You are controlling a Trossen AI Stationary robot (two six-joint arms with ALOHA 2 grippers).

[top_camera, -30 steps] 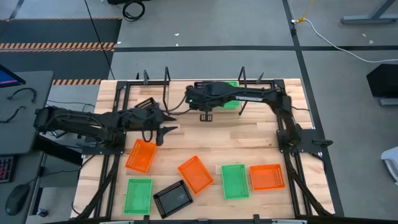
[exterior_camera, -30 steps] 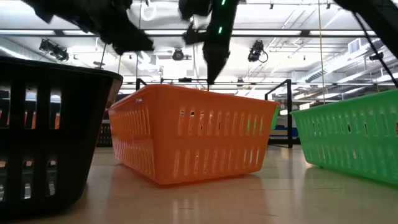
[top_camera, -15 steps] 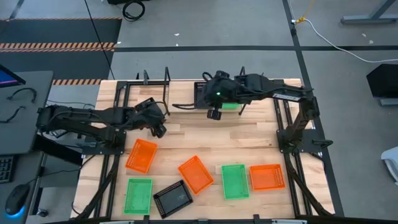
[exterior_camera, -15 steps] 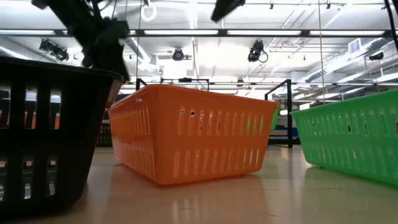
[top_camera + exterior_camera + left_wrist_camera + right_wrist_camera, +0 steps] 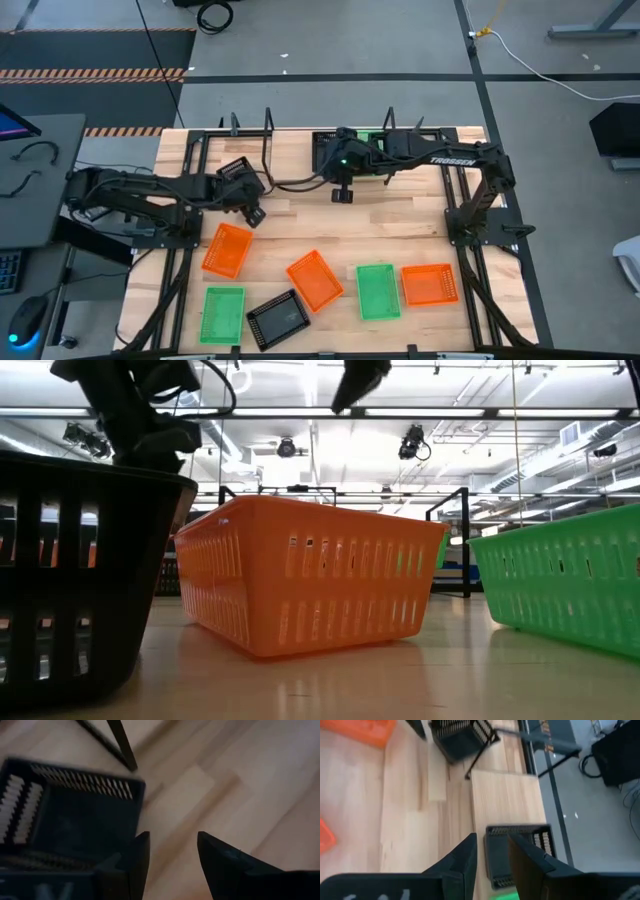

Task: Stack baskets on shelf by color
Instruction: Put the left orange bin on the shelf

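Note:
On the shelf (image 5: 290,150) along the far edge sit a black basket (image 5: 324,145) and a green basket (image 5: 372,140), the green one partly under my right arm. My right gripper (image 5: 342,190) hangs open above the board beside that black basket (image 5: 517,850), with nothing between its fingers. My left gripper (image 5: 252,212) is open and points down at bare table. Another black basket (image 5: 235,170) lies just next to one left finger (image 5: 142,857). Whether that finger touches the basket I cannot tell.
Loose on the near half of the table lie three orange baskets (image 5: 226,250) (image 5: 314,280) (image 5: 429,285), two green ones (image 5: 377,291) (image 5: 222,315) and a black one (image 5: 278,320). Upright black rods (image 5: 268,122) stand along the shelf. Bare wood shows between the arms and these baskets.
My right gripper has risen, leaving the black basket on the shelf partly in view. My left gripper has tipped downward and rolled, pulling back a little toward the table's left edge. The baskets have stayed where they were.

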